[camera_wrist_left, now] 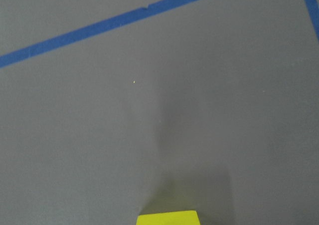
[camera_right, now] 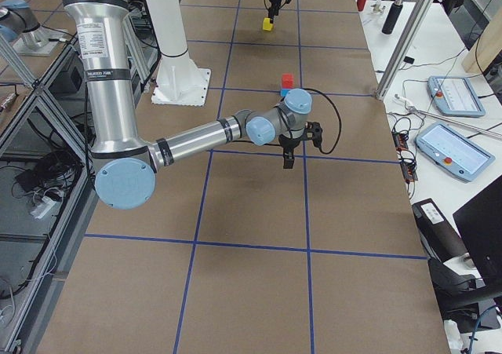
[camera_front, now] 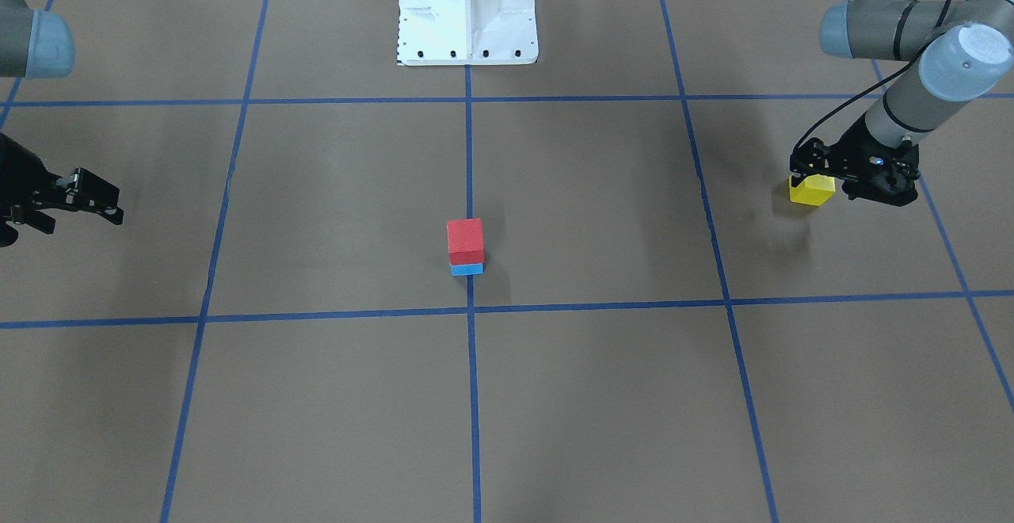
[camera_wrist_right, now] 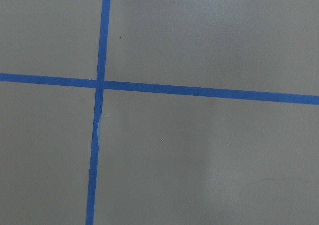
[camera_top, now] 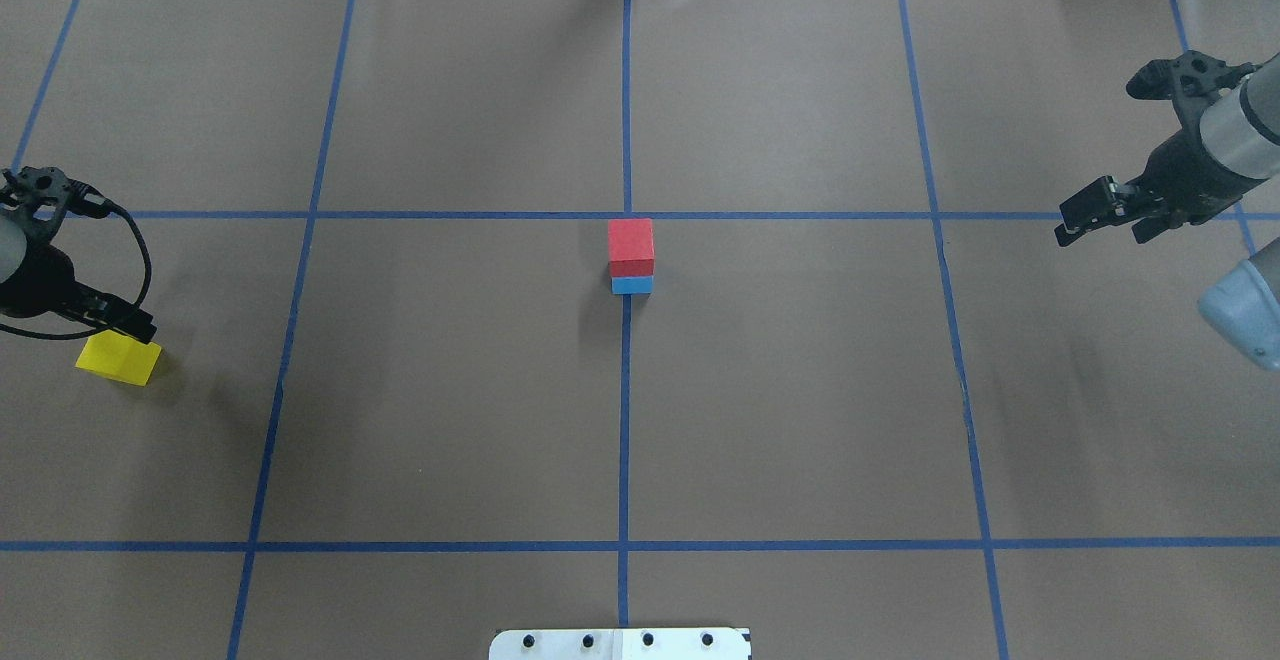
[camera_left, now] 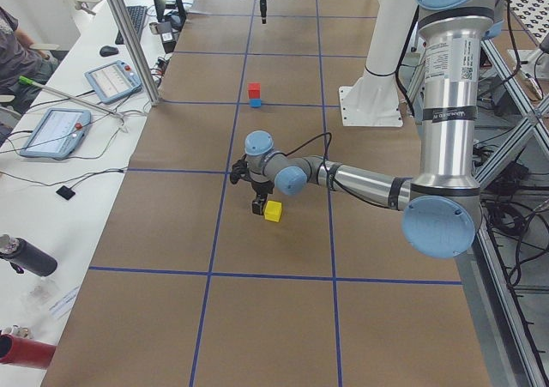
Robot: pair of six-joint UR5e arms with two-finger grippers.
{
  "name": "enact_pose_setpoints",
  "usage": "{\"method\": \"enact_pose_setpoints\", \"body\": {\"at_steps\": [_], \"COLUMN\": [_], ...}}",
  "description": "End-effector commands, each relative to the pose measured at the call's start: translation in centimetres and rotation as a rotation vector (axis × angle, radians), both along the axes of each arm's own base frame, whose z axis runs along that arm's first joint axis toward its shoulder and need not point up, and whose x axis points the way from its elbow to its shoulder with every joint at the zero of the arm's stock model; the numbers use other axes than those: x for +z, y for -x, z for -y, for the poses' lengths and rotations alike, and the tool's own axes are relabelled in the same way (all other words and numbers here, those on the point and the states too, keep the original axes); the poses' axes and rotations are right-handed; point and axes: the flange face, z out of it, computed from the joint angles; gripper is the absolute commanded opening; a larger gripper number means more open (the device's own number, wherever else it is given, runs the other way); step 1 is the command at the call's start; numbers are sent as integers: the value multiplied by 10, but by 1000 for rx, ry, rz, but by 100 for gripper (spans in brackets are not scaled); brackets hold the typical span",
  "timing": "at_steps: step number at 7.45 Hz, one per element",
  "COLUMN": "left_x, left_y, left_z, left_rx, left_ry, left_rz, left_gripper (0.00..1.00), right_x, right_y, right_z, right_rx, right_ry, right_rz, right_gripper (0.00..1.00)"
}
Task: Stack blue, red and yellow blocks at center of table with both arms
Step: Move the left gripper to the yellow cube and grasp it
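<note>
A red block [camera_front: 465, 241] sits on a blue block [camera_front: 467, 269] at the table's centre; the stack also shows in the overhead view [camera_top: 631, 247]. A yellow block [camera_front: 812, 190] is far out on my left side. My left gripper [camera_front: 813, 173] is open just above it, low over the table. The overhead view shows the same block [camera_top: 118, 357] under the gripper [camera_top: 125, 325]. The left wrist view shows only the block's top edge [camera_wrist_left: 168, 218]. My right gripper [camera_front: 79, 218] hangs open and empty at the far right side [camera_top: 1075, 220].
The white robot base [camera_front: 467, 12] stands at the table's rear middle. Blue tape lines [camera_top: 625, 390] split the brown table into squares. Tablets and cables lie on a side bench [camera_left: 60, 130] beyond the table's far edge.
</note>
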Motion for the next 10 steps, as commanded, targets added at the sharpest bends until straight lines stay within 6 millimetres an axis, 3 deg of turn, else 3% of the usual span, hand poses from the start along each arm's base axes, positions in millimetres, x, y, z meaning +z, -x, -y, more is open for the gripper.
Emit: {"method": "enact_pose_setpoints", "body": {"at_steps": [1, 4, 5, 6, 7, 9, 10], "left_x": [7, 20, 19, 17, 15, 0, -30], "left_y": [0, -4, -9, -12, -15, -22, -27], "left_z": [-2, -6, -8, -10, -10, -12, -8], "left_rx": [-26, -23, -19, -8, 14, 62, 84], "left_ry": [43, 67, 72, 82, 90, 132, 155], "left_rz": [6, 19, 17, 6, -13, -82, -127], "left_gripper": [100, 99, 94, 35, 0, 0, 0], "right_x": [0, 0, 0, 0, 0, 0, 0], "right_y": [0, 0, 0, 0, 0, 0, 0], "right_z": [0, 0, 0, 0, 0, 0, 0], "right_rx": [-1, -1, 1, -1, -2, 0, 1], "right_ry": [0, 0, 0, 0, -1, -1, 0], "right_rz": [0, 0, 0, 0, 0, 0, 0], "right_gripper": [99, 99, 99, 99, 99, 99, 99]}}
